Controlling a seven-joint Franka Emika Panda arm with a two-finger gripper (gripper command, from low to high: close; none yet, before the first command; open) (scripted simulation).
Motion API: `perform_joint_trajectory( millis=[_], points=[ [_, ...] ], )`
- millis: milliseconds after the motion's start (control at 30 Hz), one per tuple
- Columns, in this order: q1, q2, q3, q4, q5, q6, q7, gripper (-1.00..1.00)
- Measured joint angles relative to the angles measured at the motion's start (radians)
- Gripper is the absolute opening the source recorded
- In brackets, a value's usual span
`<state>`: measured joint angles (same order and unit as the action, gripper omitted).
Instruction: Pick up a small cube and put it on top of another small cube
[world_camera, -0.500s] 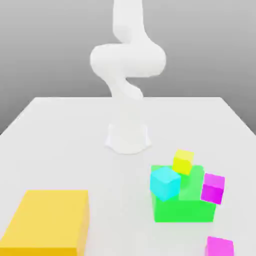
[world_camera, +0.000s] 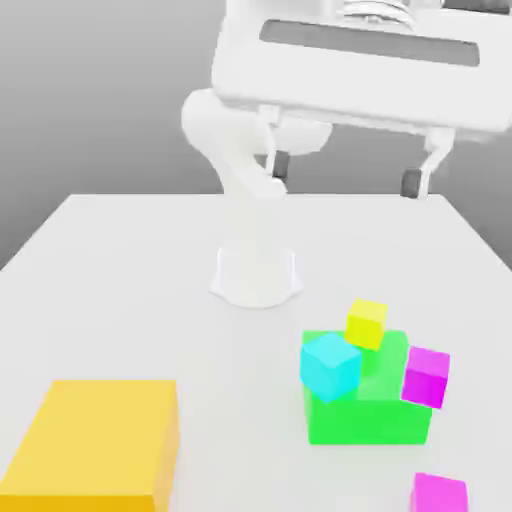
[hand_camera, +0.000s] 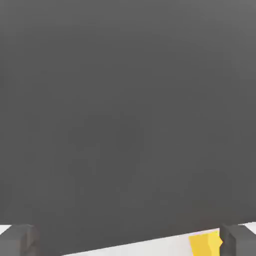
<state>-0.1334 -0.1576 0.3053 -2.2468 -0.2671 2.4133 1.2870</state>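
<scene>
White table (world_camera: 240, 400) spanned the scene, arm (world_camera: 228, 140) at its far side. Arm was bent, its hand end raised high, nearer the camera than the base, toward the exterior view's right. Gripper (world_camera: 346, 175) hung above table level with fingers pointing down; hand was slightly tilted, lower toward the exterior view's right. Fingers stood wide apart, nothing between them, touching no cube.

Yellow-orange block (world_camera: 95, 440) lay near front, exterior view's left. Green block (world_camera: 368, 422) was at the exterior view's right. Cyan cube (world_camera: 330, 367) overlapped the green block's left part in the exterior view, tilted; contact unclear. Of the two magenta cubes, one (world_camera: 426, 377) was at the green block's right edge in that view, tilted, support unclear; the other (world_camera: 439, 494) was nearer the camera, cut by the frame edge, apart from the green block. Small yellow cube (world_camera: 366, 324) appeared at the green block's far part, tilted.
</scene>
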Motion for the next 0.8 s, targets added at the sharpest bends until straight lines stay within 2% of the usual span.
perform_joint_trajectory(
  millis=[267,567,700,733,800],
  points=[
    [0.050,0.281,0.028,0.022,-0.084,0.059,0.195,0.00],
    [0.111,0.548,0.059,0.035,-0.031,0.159,0.315,0.00],
    [0.161,0.690,0.005,0.064,-0.083,0.258,0.370,0.00],
    [0.173,0.716,-0.009,0.070,-0.096,0.278,0.380,-1.00],
    [0.173,0.716,-0.009,0.070,-0.096,0.278,0.380,-1.00]
  ],
)
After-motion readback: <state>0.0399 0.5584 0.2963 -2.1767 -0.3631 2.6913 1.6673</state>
